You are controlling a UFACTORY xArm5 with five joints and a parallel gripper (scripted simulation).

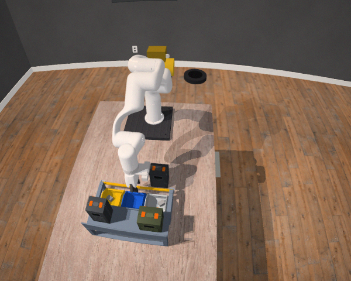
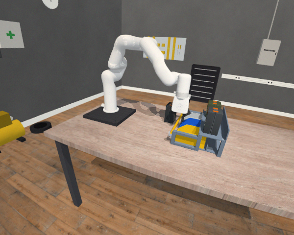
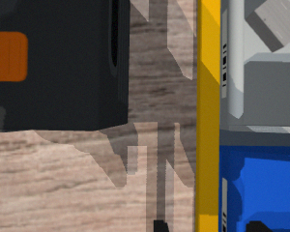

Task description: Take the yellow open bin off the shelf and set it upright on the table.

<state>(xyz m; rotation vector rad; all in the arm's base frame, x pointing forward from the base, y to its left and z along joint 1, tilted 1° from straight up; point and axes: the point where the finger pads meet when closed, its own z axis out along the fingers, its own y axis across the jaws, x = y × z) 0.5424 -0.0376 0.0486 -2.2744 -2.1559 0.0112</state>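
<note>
The yellow open bin (image 1: 116, 195) (image 2: 187, 130) sits at the left end of the lower level of the blue-grey shelf (image 1: 124, 227) (image 2: 225, 129), with a grey part (image 1: 110, 198) in it. A blue bin (image 1: 135, 199) (image 2: 192, 122) (image 3: 261, 188) and a grey bin (image 1: 157, 200) (image 3: 266, 82) stand beside it. My gripper (image 1: 133, 188) (image 2: 183, 117) (image 3: 208, 226) points down, half open, with nothing gripped. Its fingers straddle the shelf's yellow front rail (image 1: 115, 184) (image 3: 209, 121) at the blue bin, just right of the yellow bin.
A black case (image 1: 159, 175) (image 2: 169, 115) (image 3: 53, 63) stands on the table right behind the rail. A black case (image 1: 98, 209) and a green case (image 1: 150, 218) stand on the shelf's upper level. The arm's black base plate (image 1: 157, 130) lies at the far end.
</note>
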